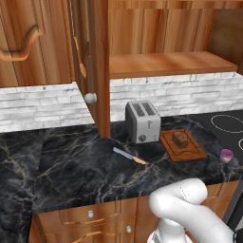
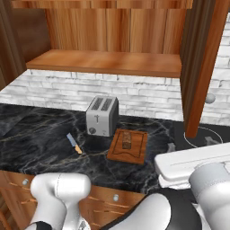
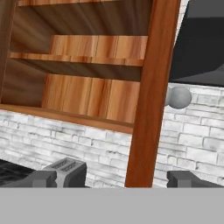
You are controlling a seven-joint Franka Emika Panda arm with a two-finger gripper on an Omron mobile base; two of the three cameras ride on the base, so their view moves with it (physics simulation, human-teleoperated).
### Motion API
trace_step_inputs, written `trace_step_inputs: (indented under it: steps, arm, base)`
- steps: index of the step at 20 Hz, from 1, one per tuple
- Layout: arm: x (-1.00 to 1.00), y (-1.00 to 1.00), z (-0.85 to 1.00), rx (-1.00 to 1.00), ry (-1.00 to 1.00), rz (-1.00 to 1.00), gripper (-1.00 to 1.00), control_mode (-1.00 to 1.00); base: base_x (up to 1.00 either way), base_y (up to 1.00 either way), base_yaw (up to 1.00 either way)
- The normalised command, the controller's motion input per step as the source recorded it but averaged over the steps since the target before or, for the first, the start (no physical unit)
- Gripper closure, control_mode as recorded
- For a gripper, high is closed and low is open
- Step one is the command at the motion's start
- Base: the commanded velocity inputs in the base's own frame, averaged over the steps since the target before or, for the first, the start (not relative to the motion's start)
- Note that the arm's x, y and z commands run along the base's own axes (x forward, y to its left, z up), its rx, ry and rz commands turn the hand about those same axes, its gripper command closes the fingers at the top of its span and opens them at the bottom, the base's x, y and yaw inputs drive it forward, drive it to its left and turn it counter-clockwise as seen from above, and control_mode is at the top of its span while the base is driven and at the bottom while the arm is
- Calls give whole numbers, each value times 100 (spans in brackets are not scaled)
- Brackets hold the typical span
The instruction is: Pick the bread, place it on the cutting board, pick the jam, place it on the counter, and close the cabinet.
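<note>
The bread [image 1: 179,138] [image 2: 127,140] rests on the cutting board [image 1: 189,151] [image 2: 137,152], to the right of the toaster. On the counter [image 1: 85,166] near the stove stands the jam [image 1: 227,155], a small jar with a purple lid. The cabinet [image 1: 171,64] [image 2: 108,63] [image 3: 87,100] is open. Its right door [image 1: 97,61] [image 2: 200,67] [image 3: 151,96] sticks out edge-on, with a round silver knob [image 3: 178,97]. My gripper [image 3: 114,180] is open and holds nothing. In the hand view the door's edge rises between its two fingertips [image 3: 41,178].
A silver toaster [image 1: 142,121] [image 2: 102,116] [image 3: 65,168] stands against the white brick wall. A knife [image 1: 129,155] [image 2: 74,143] lies on the counter left of the board. The stove top [image 1: 228,124] is at the right. Wooden drawers [image 1: 90,214] run below the counter's front edge.
</note>
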Motion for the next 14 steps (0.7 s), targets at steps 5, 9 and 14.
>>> trace_step_inputs:
  steps: [5,9,14]
  arm:
    - [7,0,0,0,0,4,-100,-100]
    - [21,0,0,0,0,2,-100,-100]
    - [24,0,0,0,0,2,-100,-100]
  base:
    - [0,0,0]
    - [0,0,0]
    - [0,0,0]
